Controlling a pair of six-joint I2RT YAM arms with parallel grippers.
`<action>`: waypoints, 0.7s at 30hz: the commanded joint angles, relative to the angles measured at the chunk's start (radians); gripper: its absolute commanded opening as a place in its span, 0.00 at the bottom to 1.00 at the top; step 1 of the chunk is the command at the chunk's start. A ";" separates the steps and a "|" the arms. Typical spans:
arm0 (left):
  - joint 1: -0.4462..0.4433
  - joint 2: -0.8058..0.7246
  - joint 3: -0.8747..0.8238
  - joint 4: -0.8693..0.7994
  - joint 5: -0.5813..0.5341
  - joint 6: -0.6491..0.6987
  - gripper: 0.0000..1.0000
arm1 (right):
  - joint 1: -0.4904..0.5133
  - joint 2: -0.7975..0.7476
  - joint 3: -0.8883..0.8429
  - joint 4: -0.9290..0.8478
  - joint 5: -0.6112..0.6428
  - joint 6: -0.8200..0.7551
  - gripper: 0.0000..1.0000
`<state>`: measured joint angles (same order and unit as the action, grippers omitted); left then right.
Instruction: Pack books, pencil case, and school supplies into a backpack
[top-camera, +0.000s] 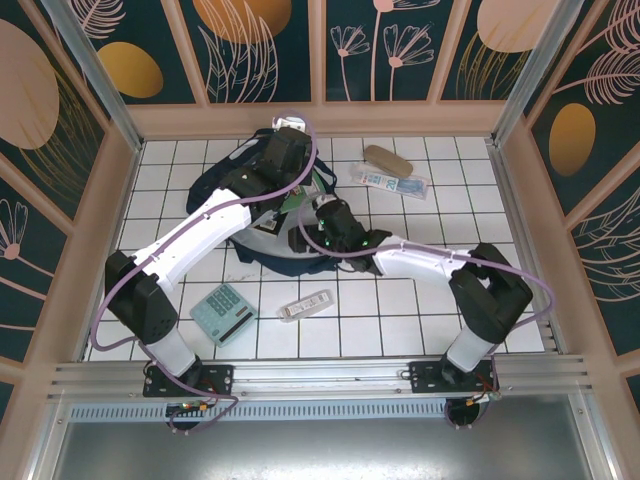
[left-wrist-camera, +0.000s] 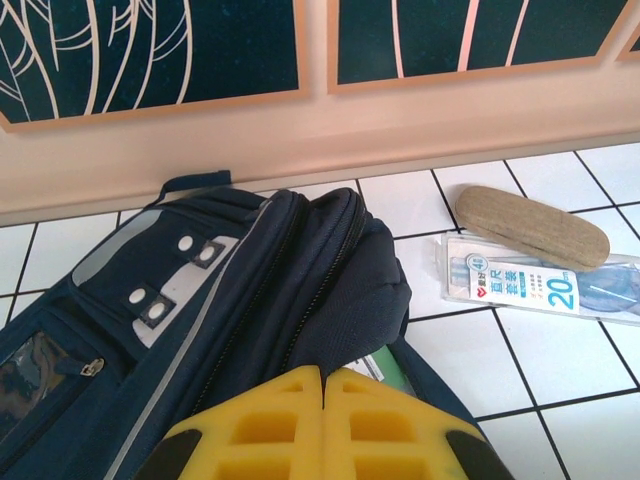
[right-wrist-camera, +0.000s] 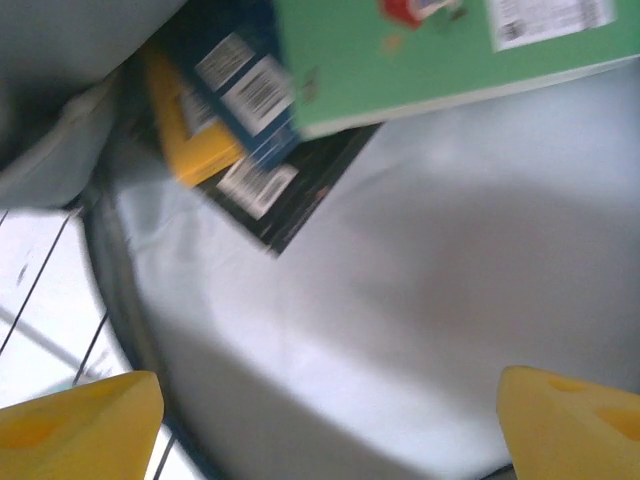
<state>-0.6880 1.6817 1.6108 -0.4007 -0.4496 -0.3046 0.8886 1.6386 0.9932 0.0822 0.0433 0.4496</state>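
Note:
The navy backpack (top-camera: 245, 215) lies at the back of the tiled floor. My left gripper (top-camera: 296, 178) is shut on the dark fabric edge of the backpack (left-wrist-camera: 200, 300) at its opening, fingertips (left-wrist-camera: 300, 400) pressed together. My right gripper (top-camera: 318, 208) is open at the opening, over the pale lining (right-wrist-camera: 400, 300), with nothing between its fingers (right-wrist-camera: 80, 425). Inside lie the books: green (right-wrist-camera: 430, 60), dark blue (right-wrist-camera: 240, 90), yellow (right-wrist-camera: 195, 135) and a dark one (right-wrist-camera: 290, 190). The tan pencil case (top-camera: 388, 160) and clear packet (top-camera: 390, 183) lie right of the backpack. The mint calculator (top-camera: 222, 313) and white-grey bar (top-camera: 305, 305) lie near the front.
Wooden walls with dark patterned panels close in the floor on three sides. The pencil case (left-wrist-camera: 532, 226) and packet (left-wrist-camera: 545, 285) sit close to the back wall. Open tiles stretch along the right side and the front right.

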 joint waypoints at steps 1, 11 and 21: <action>0.001 -0.038 0.011 0.057 -0.022 0.001 0.00 | 0.094 -0.045 -0.040 0.086 -0.024 -0.060 0.86; 0.007 -0.048 0.007 0.022 -0.061 0.007 0.00 | 0.242 0.065 0.034 -0.015 -0.095 0.088 0.76; 0.005 -0.041 -0.012 -0.001 -0.028 0.012 0.00 | 0.305 0.129 0.060 -0.083 -0.121 0.378 0.56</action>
<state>-0.6880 1.6817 1.6073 -0.4210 -0.4599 -0.3042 1.1786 1.7580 1.0279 0.0250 -0.0704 0.7124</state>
